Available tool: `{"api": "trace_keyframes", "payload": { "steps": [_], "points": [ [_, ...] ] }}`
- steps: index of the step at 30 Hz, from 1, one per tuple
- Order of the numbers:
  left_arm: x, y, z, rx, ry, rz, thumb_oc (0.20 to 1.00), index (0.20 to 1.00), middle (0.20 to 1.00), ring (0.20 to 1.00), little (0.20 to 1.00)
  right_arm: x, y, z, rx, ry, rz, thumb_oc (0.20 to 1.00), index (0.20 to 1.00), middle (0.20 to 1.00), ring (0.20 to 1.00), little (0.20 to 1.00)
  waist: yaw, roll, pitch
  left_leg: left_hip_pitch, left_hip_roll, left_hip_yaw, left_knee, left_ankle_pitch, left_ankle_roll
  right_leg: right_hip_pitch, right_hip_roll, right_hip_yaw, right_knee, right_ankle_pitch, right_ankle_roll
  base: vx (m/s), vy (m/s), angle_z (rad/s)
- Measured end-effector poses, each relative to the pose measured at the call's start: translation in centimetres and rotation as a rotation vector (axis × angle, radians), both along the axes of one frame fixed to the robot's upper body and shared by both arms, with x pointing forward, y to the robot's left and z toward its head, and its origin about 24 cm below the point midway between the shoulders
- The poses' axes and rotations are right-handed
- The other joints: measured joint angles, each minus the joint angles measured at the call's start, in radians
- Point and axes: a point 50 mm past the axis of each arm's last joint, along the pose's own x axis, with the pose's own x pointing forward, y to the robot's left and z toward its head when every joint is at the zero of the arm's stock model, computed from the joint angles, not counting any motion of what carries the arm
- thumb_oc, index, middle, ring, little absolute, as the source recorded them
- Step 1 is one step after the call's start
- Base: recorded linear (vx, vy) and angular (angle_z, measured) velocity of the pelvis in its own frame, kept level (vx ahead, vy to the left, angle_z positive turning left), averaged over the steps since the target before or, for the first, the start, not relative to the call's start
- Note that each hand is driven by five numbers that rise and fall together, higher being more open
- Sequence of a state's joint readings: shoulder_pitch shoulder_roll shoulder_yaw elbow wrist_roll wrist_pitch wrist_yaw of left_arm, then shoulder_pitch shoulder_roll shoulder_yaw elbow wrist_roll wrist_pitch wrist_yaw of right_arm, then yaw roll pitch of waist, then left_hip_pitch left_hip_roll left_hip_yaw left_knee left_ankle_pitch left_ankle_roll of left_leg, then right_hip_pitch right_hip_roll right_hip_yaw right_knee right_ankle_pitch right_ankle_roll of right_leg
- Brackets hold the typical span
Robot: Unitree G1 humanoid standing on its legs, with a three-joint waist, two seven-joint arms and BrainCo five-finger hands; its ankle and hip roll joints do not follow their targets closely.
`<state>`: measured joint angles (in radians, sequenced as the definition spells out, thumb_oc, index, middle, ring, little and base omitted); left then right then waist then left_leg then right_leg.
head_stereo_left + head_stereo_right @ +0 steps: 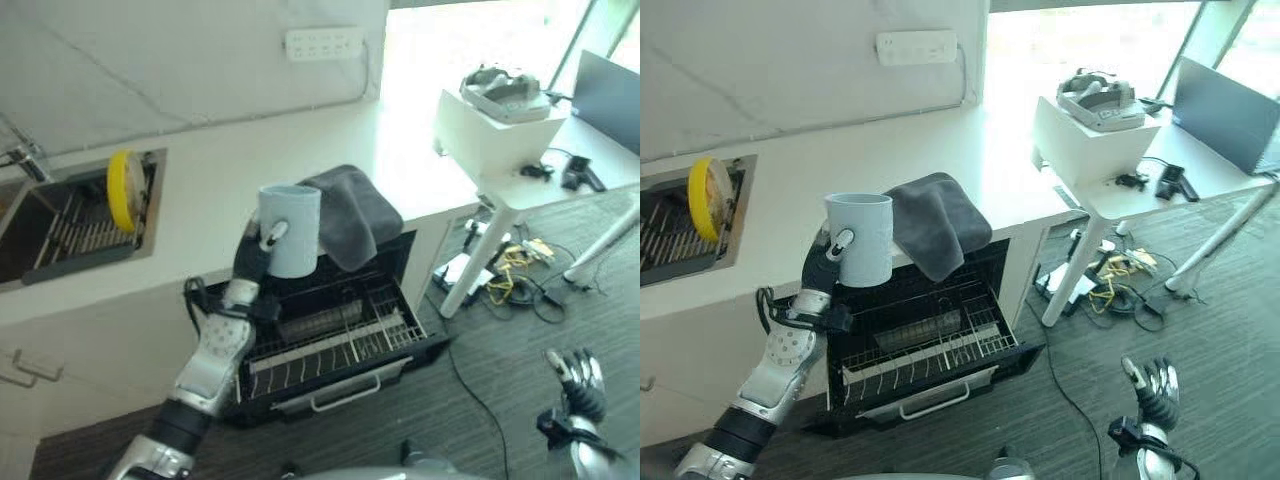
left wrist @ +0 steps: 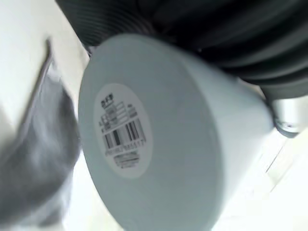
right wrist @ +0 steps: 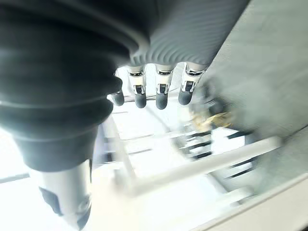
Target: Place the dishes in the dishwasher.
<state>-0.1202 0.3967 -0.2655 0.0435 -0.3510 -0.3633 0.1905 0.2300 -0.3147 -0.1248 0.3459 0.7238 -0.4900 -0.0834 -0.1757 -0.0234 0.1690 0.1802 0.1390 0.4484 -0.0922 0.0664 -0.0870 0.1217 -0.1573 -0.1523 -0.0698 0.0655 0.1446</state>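
Observation:
A pale blue cup [image 1: 291,228] stands upright in the air above the open dishwasher, with my left hand [image 1: 255,255] shut on its side; my thumb [image 1: 273,236] lies across its front. The left wrist view faces the cup's base [image 2: 159,139], which carries a barcode label. Below it, the dishwasher's wire rack [image 1: 340,335] is pulled out from under the white counter [image 1: 230,190]. A yellow plate [image 1: 121,188] stands on edge in the sink rack [image 1: 75,225] at the left. My right hand [image 1: 578,380] hangs low over the floor at the right, fingers straight and holding nothing.
A grey cloth [image 1: 352,212] drapes over the counter edge just right of the cup. A white table [image 1: 520,150] with a headset on a box stands at the right, with cables on the floor [image 1: 505,270] under it. A laptop [image 1: 610,95] sits at the far right.

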Motion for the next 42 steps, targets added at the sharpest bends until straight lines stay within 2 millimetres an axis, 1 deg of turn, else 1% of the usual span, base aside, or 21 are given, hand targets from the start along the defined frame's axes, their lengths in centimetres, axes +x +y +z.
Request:
{"api": "trace_keyframes", "payload": {
  "steps": [1, 3, 4, 6, 7, 8, 10, 11, 13, 15, 16, 20, 24, 25, 27, 29, 30, 33, 35, 38, 42],
  "points": [
    [0.0, -0.2, 0.1, -0.014, -0.014, -0.001, 0.2, 0.2, 0.2, 0.2, 0.2, 0.6, 0.4, 1.2, -0.016, -0.059, 0.027, 1.0, 1.0, 1.0, 1.0, 1.0, -0.017, -0.003, -0.001, 0.001, -0.001, 0.007, 0.0, -0.001, -0.001, -0.007, 0.001, 0.01, 0.0, 0.002, 0.0, -0.01, 0.005, -0.41],
    [-0.2, -0.4, 0.4, -0.065, -0.055, 0.03, 0.2, 0.2, 0.2, 0.2, 0.2, 1.9, 2.0, 5.0, -0.077, -0.229, 0.137, 1.0, 1.0, 1.0, 1.0, 1.0, -0.032, -0.006, -0.001, 0.018, -0.001, 0.036, 0.0, -0.005, -0.001, -0.018, 0.004, 0.046, 0.003, 0.006, -0.001, -0.01, 0.013, -0.46],
    [-0.3, -0.3, 0.6, -0.07, -0.08, 0.051, 0.2, 0.2, 0.2, 0.2, 0.2, 2.5, 2.7, 6.5, -0.112, -0.301, 0.205, 1.0, 1.0, 1.0, 1.0, 1.0, -0.036, -0.008, -0.002, 0.024, 0.0, 0.051, 0.0, -0.007, -0.002, -0.021, 0.005, 0.06, 0.004, 0.004, 0.004, 0.0, 0.027, -0.49],
    [-0.4, -0.1, 1.4, -0.07, -0.165, 0.133, 0.2, 0.2, 0.2, 0.2, 0.2, 3.1, 3.8, 8.2, -0.15, -0.385, 0.335, 1.0, 1.0, 1.0, 1.0, 1.0, -0.052, -0.02, -0.01, 0.033, -0.001, 0.078, 0.0, -0.01, -0.003, -0.032, 0.003, 0.069, 0.009, 0.005, 0.007, -0.01, 0.048, -0.44],
    [-0.7, 0.1, 1.7, -0.02, -0.223, 0.223, 0.2, 0.2, 0.2, 0.2, 0.2, 3.6, 4.7, 8.8, -0.143, -0.416, 0.413, 1.0, 1.0, 1.0, 1.0, 1.0, -0.055, -0.02, -0.011, 0.033, -0.003, 0.099, 0.0, -0.011, -0.003, -0.051, 0.004, 0.088, 0.017, 0.008, 0.005, -0.01, 0.062, -0.47],
    [-0.5, -0.3, 2.4, 0.033, -0.285, 0.284, 0.2, 0.2, 0.2, 0.2, 0.2, 4.3, 6.3, 9.3, -0.141, -0.435, 0.532, 1.0, 1.0, 1.0, 1.0, 1.0, -0.056, -0.019, -0.011, 0.034, -0.003, 0.112, 0.0, -0.011, -0.002, -0.058, 0.001, 0.089, 0.017, 0.019, 0.009, 0.0, 0.054, -0.35],
    [-0.2, -0.8, 3.9, 0.105, -0.4, 0.333, 0.2, 0.2, 0.2, 0.2, 0.2, 4.9, 7.8, 10.3, -0.123, -0.473, 0.647, 1.0, 1.0, 1.0, 1.0, 1.0, -0.054, -0.009, -0.015, 0.033, -0.005, 0.111, 0.0, -0.011, -0.002, -0.054, 0.0, 0.087, 0.011, 0.028, 0.004, 0.0, 0.017, -0.06],
    [-0.2, -0.9, 4.0, 0.136, -0.424, 0.338, 0.2, 0.2, 0.2, 0.2, 0.2, 4.9, 8.2, 10.6, -0.117, -0.485, 0.675, 1.0, 1.0, 1.0, 1.0, 1.0, -0.054, -0.002, -0.019, 0.034, -0.006, 0.111, 0.0, -0.011, -0.002, -0.048, -0.001, 0.086, 0.006, 0.032, 0.004, 0.0, 0.0, 0.0],
    [-0.9, -1.4, 3.7, 0.244, -0.498, 0.372, 0.2, 0.2, 0.2, 0.2, 0.2, 5.7, 9.1, 11.1, -0.132, -0.479, 0.766, 1.0, 1.0, 1.0, 1.0, 1.0, -0.026, 0.018, -0.027, 0.033, -0.005, 0.106, 0.0, -0.013, 0.0, -0.03, -0.005, 0.08, -0.01, 0.042, 0.001, 0.0, -0.021, 0.08],
    [-1.2, -1.9, 3.9, 0.31, -0.556, 0.354, 0.2, 0.2, 0.2, 0.2, 0.2, 6.6, 10.3, 11.8, -0.151, -0.477, 0.85, 1.0, 1.0, 1.0, 1.0, 1.0, -0.008, 0.022, -0.028, 0.034, -0.009, 0.086, 0.0, -0.013, 0.0, -0.02, -0.007, 0.061, -0.017, 0.047, 0.003, 0.0, -0.035, 0.25],
    [-1.5, -2.1, 3.9, 0.352, -0.594, 0.345, 0.2, 0.2, 0.2, 0.2, 0.2, 6.8, 10.9, 12.0, -0.152, -0.482, 0.891, 1.0, 1.0, 1.0, 1.0, 1.0, 0.02, 0.026, -0.028, 0.032, -0.006, 0.075, 0.0, -0.013, 0.001, -0.014, -0.01, 0.047, -0.018, 0.045, 0.004, 0.01, -0.034, 0.32],
    [-2.0, -2.2, 3.9, 0.44, -0.664, 0.345, 0.2, 0.2, 0.2, 0.2, 0.2, 7.0, 13.2, 12.2, -0.134, -0.498, 1.013, 1.0, 1.0, 1.0, 1.0, 1.0, 0.065, 0.027, -0.029, 0.027, -0.007, 0.051, 0.0, -0.01, 0.004, 0.0, -0.014, 0.022, -0.017, 0.032, 0.008, -0.02, -0.04, 0.21],
    [-2.5, -1.5, 2.6, 0.539, -0.668, 0.506, 0.2, 0.2, 0.2, 0.2, 0.2, 7.1, 15.2, 12.1, -0.117, -0.494, 1.109, 1.0, 1.0, 1.0, 1.0, 1.0, 0.095, 0.026, -0.031, 0.012, -0.007, 0.001, 0.0, -0.007, 0.005, 0.017, -0.017, -0.028, -0.017, 0.029, 0.004, 0.04, -0.049, 0.32],
    [-2.5, -1.4, 2.4, 0.565, -0.67, 0.522, 0.2, 0.2, 0.2, 0.2, 0.2, 7.2, 15.6, 12.3, -0.119, -0.502, 1.128, 1.0, 1.0, 1.0, 1.0, 1.0, 0.116, 0.025, -0.033, 0.012, -0.006, -0.009, -0.002, -0.007, 0.004, 0.03, -0.018, -0.04, -0.018, 0.026, 0.005, 0.04, -0.05, 0.4],
    [-2.5, -1.5, 2.3, 0.603, -0.681, 0.542, 0.2, 0.2, 0.2, 0.2, 0.2, 7.8, 16.6, 13.2, -0.13, -0.524, 1.173, 1.0, 1.0, 1.0, 1.0, 1.0, 0.131, 0.017, -0.039, -0.003, -0.007, -0.04, -0.002, -0.002, 0.004, 0.031, -0.019, -0.073, -0.018, 0.02, 0.005, 0.03, -0.031, 0.44],
    [-2.5, -1.4, 2.2, 0.624, -0.69, 0.566, 0.2, 0.2, 0.2, 0.2, 0.2, 8.4, 17.4, 14.1, -0.145, -0.543, 1.209, 1.0, 1.0, 1.0, 1.0, 1.0, 0.166, 0.012, -0.043, -0.012, -0.008, -0.057, 0.0, 0.001, 0.005, 0.033, -0.019, -0.088, -0.018, 0.019, 0.005, 0.04, -0.017, 0.31],
    [-2.5, -1.3, 2.2, 0.637, -0.699, 0.578, 0.2, 0.2, 0.2, 0.2, 0.2, 8.5, 17.8, 14.2, -0.146, -0.539, 1.221, 1.0, 1.0, 1.0, 1.0, 1.0, 0.175, 0.009, -0.045, -0.015, -0.009, -0.065, 0.0, 0.002, 0.006, 0.036, -0.021, -0.099, -0.018, 0.018, 0.006, 0.04, -0.01, 0.21],
    [-2.5, -1.0, 2.1, 0.695, -0.716, 0.602, 0.2, 0.2, 0.2, 0.2, 0.2, 8.3, 19.2, 13.7, -0.113, -0.511, 1.274, 1.0, 1.0, 1.0, 1.0, 1.0, 0.186, 0.001, -0.052, -0.022, -0.018, -0.087, 0.0, 0.006, 0.011, 0.049, -0.029, -0.118, -0.018, 0.016, 0.008, 0.04, -0.009, 0.22],
    [-2.2, -0.4, 1.4, 0.737, -0.69, 0.656, 0.2, 0.2, 0.2, 0.2, 0.2, 8.1, 20.4, 13.5, -0.093, -0.5, 1.325, 1.0, 1.0, 1.0, 1.0, 1.0, 0.187, -0.003, -0.055, -0.022, -0.018, -0.102, 0.0, 0.007, 0.012, 0.055, -0.029, -0.134, -0.018, 0.013, 0.008, 0.03, -0.012, 0.18],
    [-2.0, 0.2, 0.8, 0.803, -0.672, 0.714, 0.2, 0.2, 0.2, 0.2, 0.2, 8.2, 20.9, 13.8, -0.092, -0.509, 1.336, 1.0, 1.0, 1.0, 1.0, 1.0, 0.196, -0.004, -0.06, -0.027, -0.017, -0.111, -0.001, 0.009, 0.01, 0.054, -0.028, -0.139, -0.018, 0.007, 0.004, 0.03, -0.018, 0.1],
    [-2.1, 0.3, 0.5, 0.802, -0.68, 0.762, 0.2, 0.2, 0.2, 0.2, 0.2, 8.5, 21.6, 14.1, -0.076, -0.505, 1.334, 1.0, 1.0, 1.0, 1.0, 1.0, 0.206, 0.0, -0.086, -0.038, -0.017, -0.118, 0.0, 0.013, 0.013, 0.051, -0.027, -0.146, -0.018, 0.006, 0.004, 0.02, -0.013, 0.06]
  ]
}}
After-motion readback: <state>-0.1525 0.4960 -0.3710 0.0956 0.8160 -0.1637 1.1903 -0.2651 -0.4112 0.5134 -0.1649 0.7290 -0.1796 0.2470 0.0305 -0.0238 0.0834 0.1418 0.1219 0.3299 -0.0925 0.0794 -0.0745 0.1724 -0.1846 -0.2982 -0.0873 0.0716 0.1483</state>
